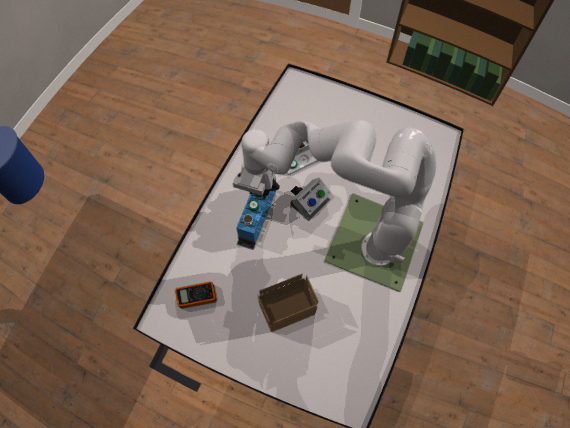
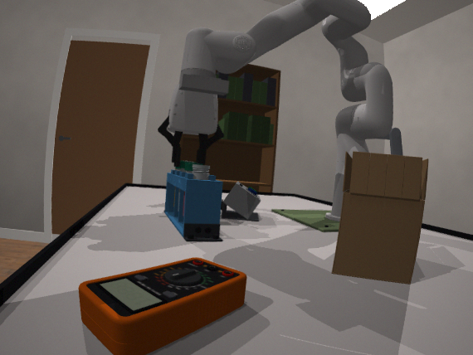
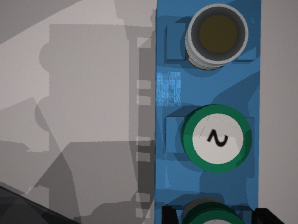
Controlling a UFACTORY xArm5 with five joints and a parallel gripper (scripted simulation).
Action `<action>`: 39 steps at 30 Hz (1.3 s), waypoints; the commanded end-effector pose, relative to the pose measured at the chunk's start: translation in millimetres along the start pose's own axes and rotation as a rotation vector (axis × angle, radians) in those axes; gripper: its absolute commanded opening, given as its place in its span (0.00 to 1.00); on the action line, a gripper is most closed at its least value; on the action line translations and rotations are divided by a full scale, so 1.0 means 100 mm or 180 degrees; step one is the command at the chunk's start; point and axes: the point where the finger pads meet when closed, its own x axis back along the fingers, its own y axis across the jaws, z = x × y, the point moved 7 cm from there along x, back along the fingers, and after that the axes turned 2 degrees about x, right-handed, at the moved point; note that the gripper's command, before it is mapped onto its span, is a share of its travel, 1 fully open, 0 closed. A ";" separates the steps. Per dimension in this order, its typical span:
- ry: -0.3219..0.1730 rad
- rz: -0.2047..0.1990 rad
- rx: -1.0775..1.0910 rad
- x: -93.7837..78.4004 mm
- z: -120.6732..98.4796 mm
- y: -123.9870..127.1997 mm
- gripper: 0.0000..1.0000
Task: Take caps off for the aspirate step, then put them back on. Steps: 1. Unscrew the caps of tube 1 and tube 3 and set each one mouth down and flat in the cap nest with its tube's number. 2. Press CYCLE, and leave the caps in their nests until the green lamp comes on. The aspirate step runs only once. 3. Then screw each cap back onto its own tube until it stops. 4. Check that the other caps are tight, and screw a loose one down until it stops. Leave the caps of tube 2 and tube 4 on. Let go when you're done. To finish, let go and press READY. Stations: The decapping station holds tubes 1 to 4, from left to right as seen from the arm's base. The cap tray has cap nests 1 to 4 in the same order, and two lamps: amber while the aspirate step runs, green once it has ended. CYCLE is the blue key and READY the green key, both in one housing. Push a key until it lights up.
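The blue decapping station (image 1: pixel 248 231) (image 2: pixel 192 203) (image 3: pixel 207 90) stands on the table. Tube 1 (image 3: pixel 216 35) (image 1: pixel 247 218) (image 2: pixel 201 171) is uncapped and shows an amber inside. Tube 2 carries its green-rimmed cap (image 3: pixel 216 138) (image 1: pixel 254 204) marked 2. My gripper (image 3: pixel 212 217) (image 1: pixel 261 192) (image 2: pixel 189 159) points straight down over tube 3. Its fingers stand on either side of tube 3's green cap (image 3: pixel 210 214), slightly apart from it, so it is open. Tube 4 is hidden under the gripper. The cap tray (image 1: pixel 303 161) lies beyond the station, mostly hidden by the arm.
The grey key housing (image 1: pixel 309 197) (image 2: pixel 242 201) with the blue key (image 1: pixel 312 202) and the green key (image 1: pixel 321 193) stands right of the station. A cardboard box (image 1: pixel 288 302) (image 2: pixel 379 216) and an orange multimeter (image 1: pixel 195 294) (image 2: pixel 162 296) lie nearer the table's front.
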 end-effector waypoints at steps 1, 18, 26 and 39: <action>0.0006 -0.0014 -0.0809 0.02 0.00 0.01 0.46; 0.0006 -0.0014 -0.0809 0.02 0.00 0.01 0.00; 0.0005 -0.0015 -0.0491 0.02 0.00 0.01 0.00; 0.0002 -0.0015 0.0858 0.02 0.00 0.01 0.00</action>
